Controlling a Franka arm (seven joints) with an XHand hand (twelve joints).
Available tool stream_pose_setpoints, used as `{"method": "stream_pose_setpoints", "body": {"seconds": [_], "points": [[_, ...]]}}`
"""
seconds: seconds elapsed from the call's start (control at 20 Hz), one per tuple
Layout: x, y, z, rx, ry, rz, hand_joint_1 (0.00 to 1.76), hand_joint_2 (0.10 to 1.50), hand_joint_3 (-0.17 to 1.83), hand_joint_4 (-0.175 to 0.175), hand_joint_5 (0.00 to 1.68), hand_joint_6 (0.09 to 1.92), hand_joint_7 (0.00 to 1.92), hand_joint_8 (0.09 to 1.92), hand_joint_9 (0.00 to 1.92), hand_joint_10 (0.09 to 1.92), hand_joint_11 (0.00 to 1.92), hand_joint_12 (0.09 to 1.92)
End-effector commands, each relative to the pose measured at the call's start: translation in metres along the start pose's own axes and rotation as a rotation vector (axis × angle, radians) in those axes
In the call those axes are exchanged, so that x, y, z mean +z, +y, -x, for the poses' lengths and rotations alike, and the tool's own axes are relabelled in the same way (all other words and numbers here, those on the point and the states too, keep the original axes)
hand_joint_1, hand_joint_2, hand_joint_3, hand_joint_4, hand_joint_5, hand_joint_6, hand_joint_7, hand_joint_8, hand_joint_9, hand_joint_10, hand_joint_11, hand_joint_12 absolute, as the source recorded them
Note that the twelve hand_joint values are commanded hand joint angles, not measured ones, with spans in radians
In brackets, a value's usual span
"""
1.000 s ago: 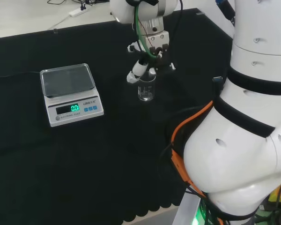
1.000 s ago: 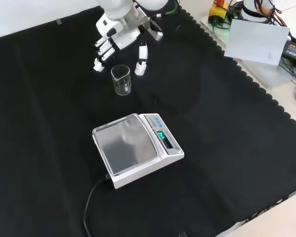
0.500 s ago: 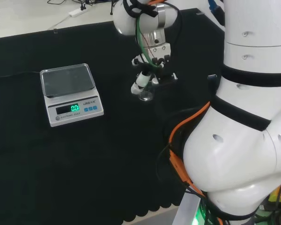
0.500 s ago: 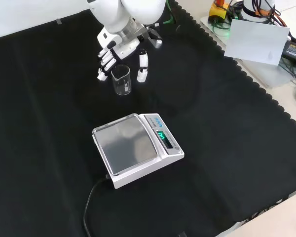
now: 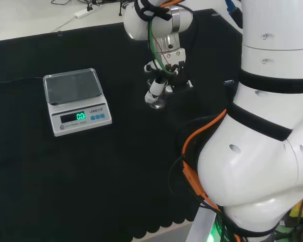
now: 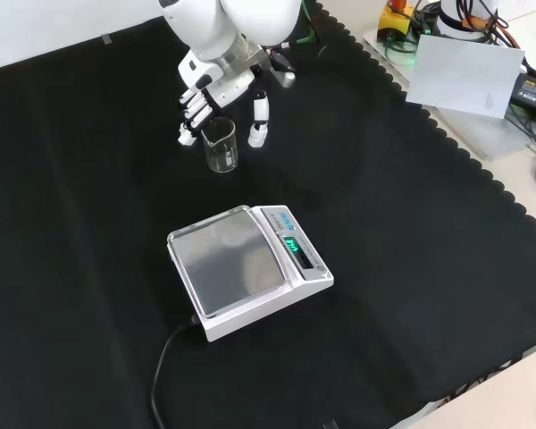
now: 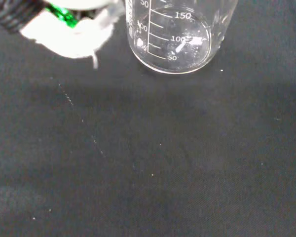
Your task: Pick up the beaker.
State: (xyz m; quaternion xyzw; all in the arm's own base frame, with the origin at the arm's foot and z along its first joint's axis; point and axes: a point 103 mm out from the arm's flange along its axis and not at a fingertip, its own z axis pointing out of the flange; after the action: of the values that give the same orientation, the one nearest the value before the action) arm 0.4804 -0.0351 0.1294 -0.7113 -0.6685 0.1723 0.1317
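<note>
**Hand positioned around the beaker, grasp not closed**

The hand [image 6: 216, 82] is seen in the front view near the top of the cloth [image 6: 411, 268], below the arm's white links. Its fingers [image 6: 193, 107] are extended downward on the left of the beaker [image 6: 221, 145], and the thumb [image 6: 260, 119] is extended on the right. The digits are held straight and spread, with the beaker's rim lying between them. Nothing is gripped; whether any digit touches the glass cannot be told.

In the head view, the hand [image 5: 164, 68] is placed over the beaker [image 5: 157, 102], so that little more than the base of the glass is visible beneath a white fingertip.

In the wrist view, the beaker [image 7: 180, 37] is shown upright on the cloth [image 7: 148, 163], with printed graduations on its clear wall. It appears to be empty. A blurred white part of the hand [image 7: 69, 32] is seen just beside it.

The scale [image 6: 248, 270] is located nearer the camera in the front view, apart from the beaker. Its display is lit green, and a black cable [image 6: 165, 371] is led from its near corner. In the head view, the scale [image 5: 76, 100] is found to the left of the hand.
</note>
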Motion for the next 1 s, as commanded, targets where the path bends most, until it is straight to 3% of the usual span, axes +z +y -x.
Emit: {"method": "stream_pose_setpoints", "body": {"seconds": [0.05,0.4,0.8,0.9,1.0], "points": [[0.003,0.004,-0.001,0.01,-0.002,0.008,0.94,0.56,0.38,0.033,0.22,0.09,0.11,0.74,0.32,0.92,0.1,1.54],[0.008,0.009,-0.009,0.011,0.0,0.014,0.98,0.54,0.47,0.029,0.31,0.09,0.24,0.75,0.44,0.88,0.23,1.5],[0.01,0.01,-0.017,0.019,0.021,0.069,1.05,0.55,0.58,0.006,0.53,0.09,0.5,0.72,0.68,0.76,0.42,1.4],[0.011,0.01,-0.018,0.019,0.026,0.079,1.06,0.56,0.6,0.001,0.58,0.25,0.58,0.69,0.75,0.71,0.47,1.37],[0.011,0.009,-0.018,0.018,0.028,0.091,1.08,0.57,0.62,-0.005,0.54,0.56,0.64,0.68,0.81,0.67,0.52,1.34]]}}
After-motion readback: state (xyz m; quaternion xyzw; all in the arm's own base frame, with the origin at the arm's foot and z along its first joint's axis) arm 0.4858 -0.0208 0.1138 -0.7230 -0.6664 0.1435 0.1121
